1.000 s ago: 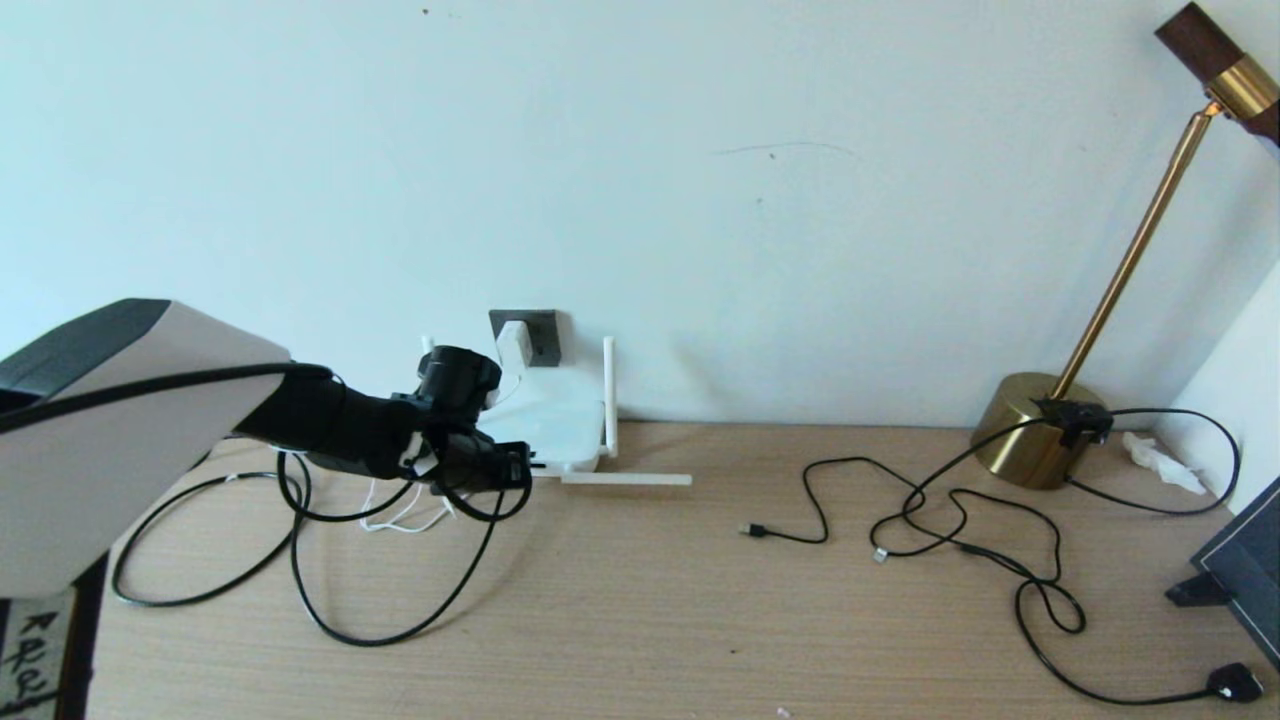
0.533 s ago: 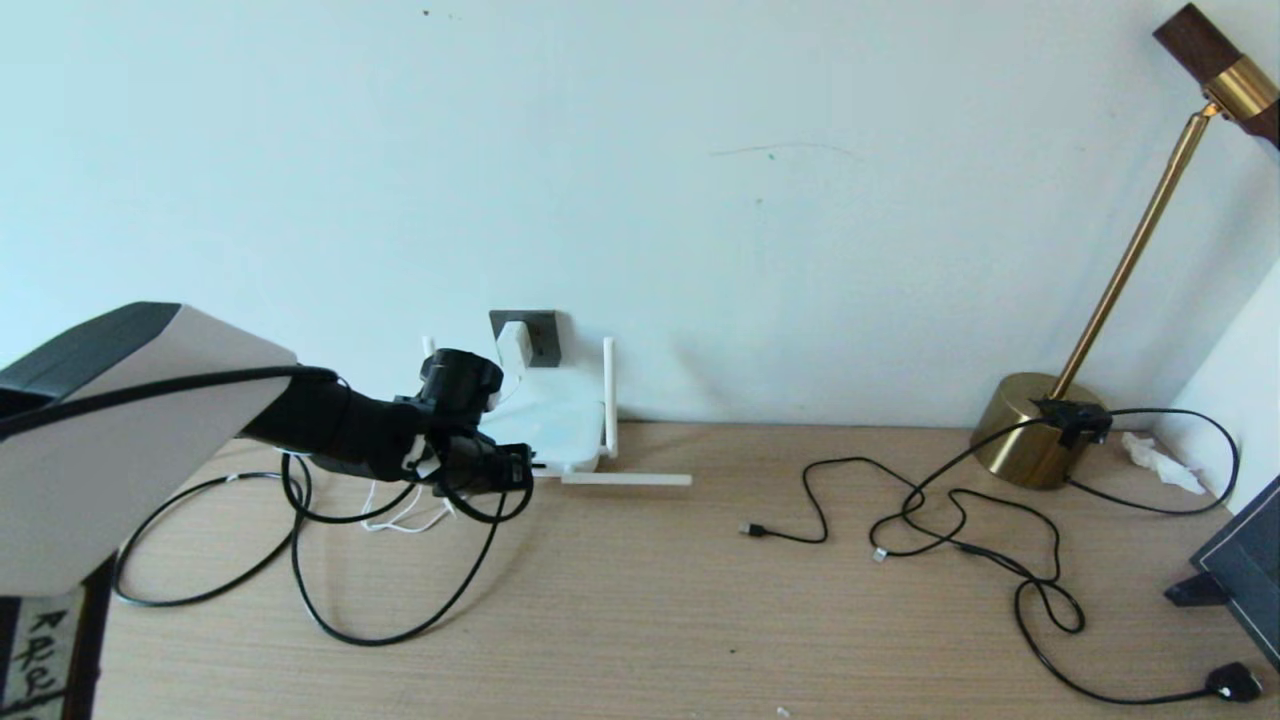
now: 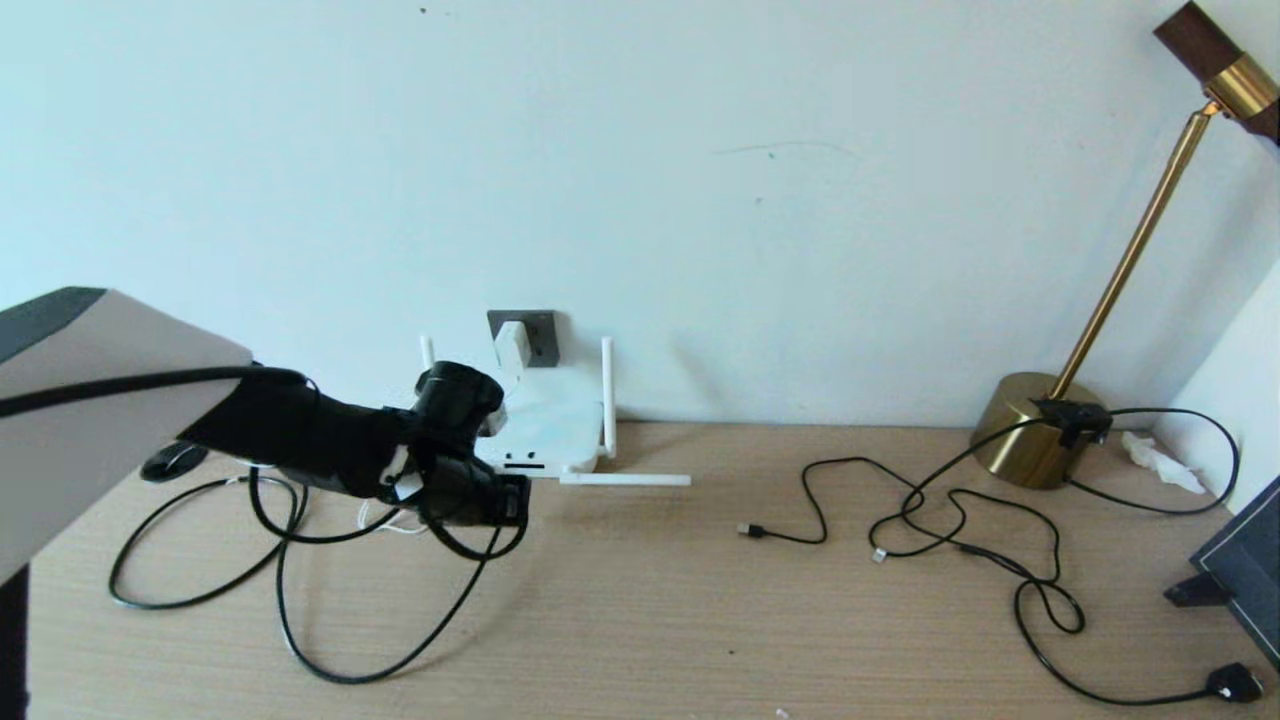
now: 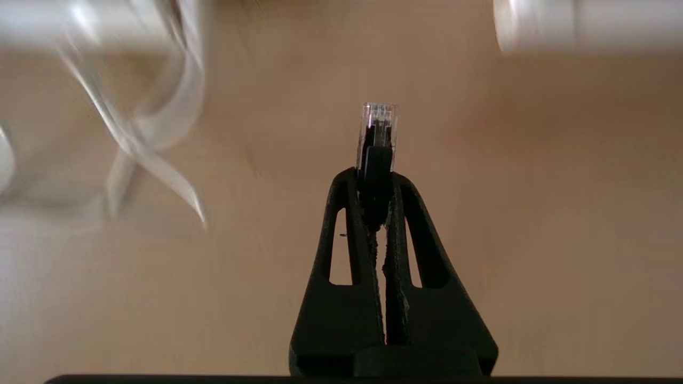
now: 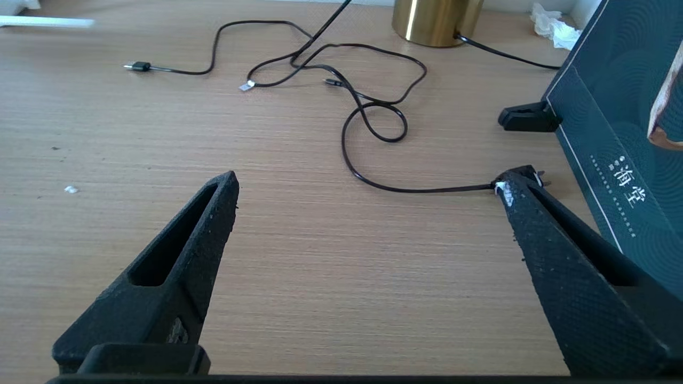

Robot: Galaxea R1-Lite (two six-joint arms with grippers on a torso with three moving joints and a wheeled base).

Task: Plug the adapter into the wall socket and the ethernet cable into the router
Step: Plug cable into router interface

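Observation:
My left gripper (image 3: 508, 500) hovers just above the desk, in front of the router (image 3: 555, 415), a short way from its dark front ports. It is shut on the ethernet cable's connector (image 4: 376, 128), whose clear tip sticks out past the fingertips. The rest of that black cable loops over the desk below my left arm. The white adapter (image 3: 511, 346) sits in the dark grey wall socket (image 3: 541, 328) behind the router, with its thin white cord trailing down. My right gripper (image 5: 371, 181) is open over bare desk on the right and does not appear in the head view.
One router antenna (image 3: 625, 480) lies flat on the desk. On the right are a brass lamp (image 3: 1035, 440), thin black cables (image 3: 960, 520), a black plug (image 3: 1233, 682), a crumpled tissue (image 3: 1160, 462) and a dark box (image 5: 613, 133).
My left arm has drawn back and down a little from the router, still holding the connector. The router's front ports have come into sight and the cable loops have shifted.

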